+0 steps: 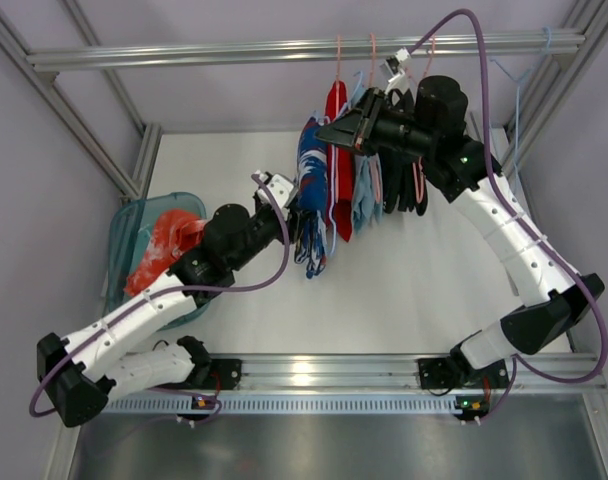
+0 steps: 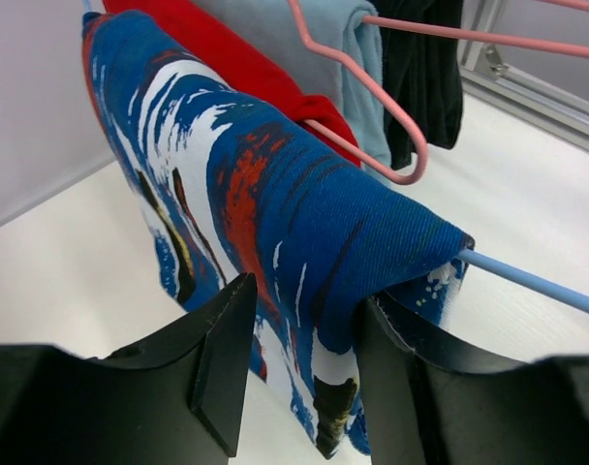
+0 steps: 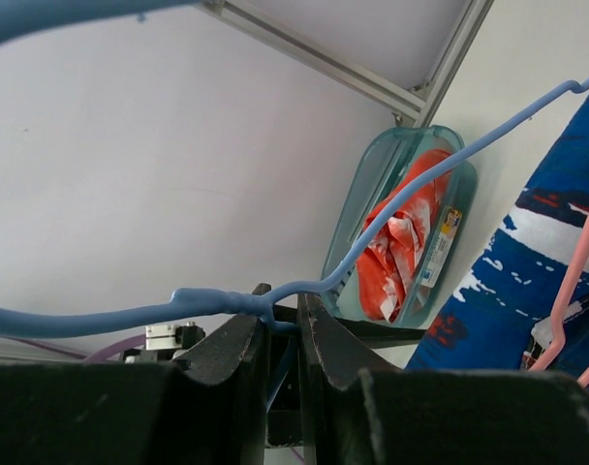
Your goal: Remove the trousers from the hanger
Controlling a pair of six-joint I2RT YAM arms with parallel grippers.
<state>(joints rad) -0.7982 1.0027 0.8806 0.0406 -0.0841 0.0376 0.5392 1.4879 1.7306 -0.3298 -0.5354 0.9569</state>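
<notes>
1. Top view. The soft blue trousers with white and red streaks (image 1: 312, 195) hang at centre frame, draped over the thin light-blue wire hanger (too fine to pick out here). The right gripper (image 1: 332, 130) reaches in from the upper right, just above the row of garments. The left gripper (image 1: 290, 200) comes from the lower left, at the trousers' side. A teal plastic basket (image 1: 122, 240) sits at the left edge, probably the drop spot.

2. Left wrist view. The trousers (image 2: 275, 194) are folded over the hanger (image 2: 537, 281), whose bar juts out at right. The left gripper (image 2: 304, 305) has its jaws spread on either side of the hanging fold. The cloth is not visibly squeezed, so I judge it unclamped, lined up to pinch and pull. Behind, upper frame: plain red garment (image 2: 236, 63), pink wire hanger (image 2: 372, 107), black garment (image 2: 432, 68).

3. Right wrist view. The right gripper (image 3: 283, 315) is pinched closed on the hanger (image 3: 420, 179) at the twisted neck, likely steadying it so the wire will not swing. The trousers (image 3: 556, 242) show at the right edge, the basket (image 3: 367, 208) at centre.
</notes>
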